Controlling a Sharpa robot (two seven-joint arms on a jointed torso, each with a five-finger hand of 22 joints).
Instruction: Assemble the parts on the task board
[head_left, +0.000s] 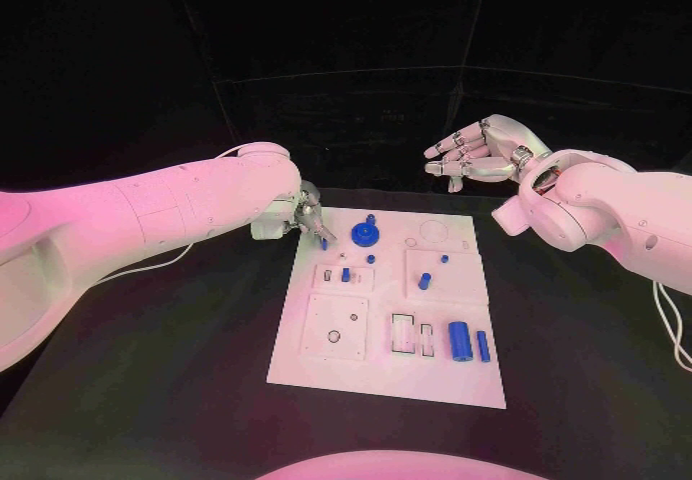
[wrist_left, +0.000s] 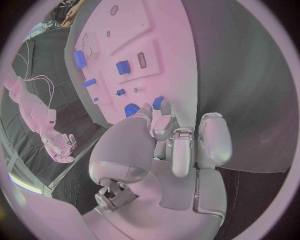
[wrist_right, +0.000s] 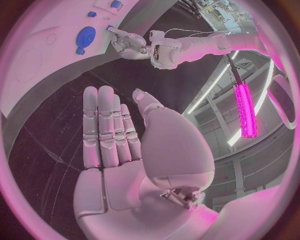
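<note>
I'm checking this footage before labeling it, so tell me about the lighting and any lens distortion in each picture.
Head view: pink light tints the white board and both arms; the background is dark, straight edges stay straight. Left wrist view: fisheye, the board's edges bend, and the left hand looms large. Right wrist view: fisheye too, with a bright magenta light strip glaring beyond the right hand.

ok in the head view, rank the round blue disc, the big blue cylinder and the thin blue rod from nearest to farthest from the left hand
1. Round blue disc: at the task board's far end, just beside the left hand.
2. and 3. Big blue cylinder and thin blue rod: side by side at the board's near right; the rod lies slightly farther out, nearly too close to call.
</note>
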